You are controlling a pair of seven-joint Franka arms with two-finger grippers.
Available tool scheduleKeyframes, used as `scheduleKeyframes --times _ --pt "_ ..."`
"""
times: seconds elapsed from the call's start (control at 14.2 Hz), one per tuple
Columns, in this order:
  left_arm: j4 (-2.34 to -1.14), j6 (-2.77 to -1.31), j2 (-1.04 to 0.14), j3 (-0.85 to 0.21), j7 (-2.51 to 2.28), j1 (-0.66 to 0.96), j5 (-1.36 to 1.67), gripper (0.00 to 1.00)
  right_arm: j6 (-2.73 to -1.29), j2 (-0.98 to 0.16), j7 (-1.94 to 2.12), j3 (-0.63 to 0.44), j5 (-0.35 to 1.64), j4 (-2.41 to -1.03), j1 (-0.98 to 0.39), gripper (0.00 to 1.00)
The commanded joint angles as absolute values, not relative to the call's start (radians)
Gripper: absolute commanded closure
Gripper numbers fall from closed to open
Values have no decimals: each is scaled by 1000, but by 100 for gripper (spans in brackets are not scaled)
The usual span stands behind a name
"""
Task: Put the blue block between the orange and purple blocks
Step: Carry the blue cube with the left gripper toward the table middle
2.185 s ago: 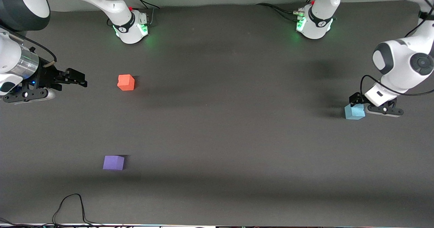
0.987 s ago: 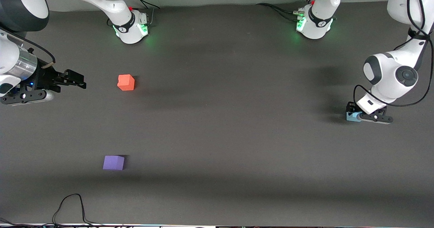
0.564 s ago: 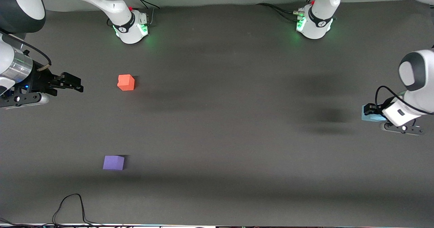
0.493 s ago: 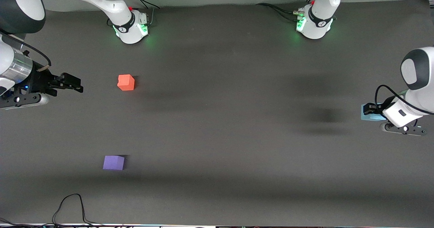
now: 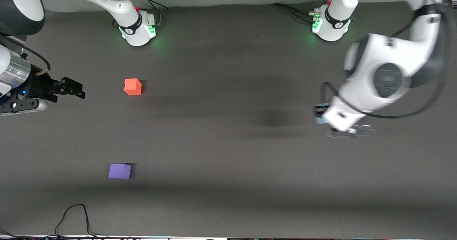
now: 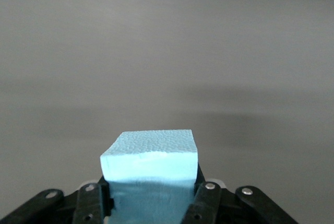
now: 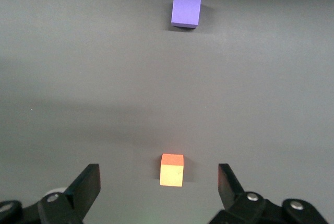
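The orange block [image 5: 132,86] and the purple block [image 5: 119,171] sit apart on the dark table toward the right arm's end, the purple one nearer the front camera. My left gripper [image 5: 320,114] is in the air over the table's left-arm half, shut on the blue block [image 6: 151,164]. In the front view only a sliver of the blue block [image 5: 322,120] shows under the wrist. My right gripper [image 5: 76,89] waits open over the table's right-arm end, pointing at the orange block [image 7: 172,170], with the purple block [image 7: 186,10] past it.
Both arm bases [image 5: 137,29] [image 5: 330,25] stand along the table's edge farthest from the front camera. A black cable [image 5: 73,218] loops at the edge nearest the front camera, near the purple block. Bare dark mat [image 5: 221,125] lies between the held block and the other two.
The left gripper lifted the blue block off the table and swung it toward the table's middle. The right gripper drifted slightly away from the orange block, still open.
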State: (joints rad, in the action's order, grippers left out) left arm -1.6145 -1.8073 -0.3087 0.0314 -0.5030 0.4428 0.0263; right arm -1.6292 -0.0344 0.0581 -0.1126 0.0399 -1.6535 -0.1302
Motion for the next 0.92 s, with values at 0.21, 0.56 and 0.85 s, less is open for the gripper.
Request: scheduleKeyframes --times 0.21,0.56,0.85 --pt "-1237 -1866 -670 57 -970 799 17 69 -1615 -35 60 -144 28 -1632 -135 0" --pt "-1198 -2069 -840 60 -1034 949 6 69 -1615 -40 57 -138 32 -1608 -141 0" --pt "-1198 -2195 -940 58 -1037 991 -9 68 -1615 -49 52 -132 32 -1597 -144 0"
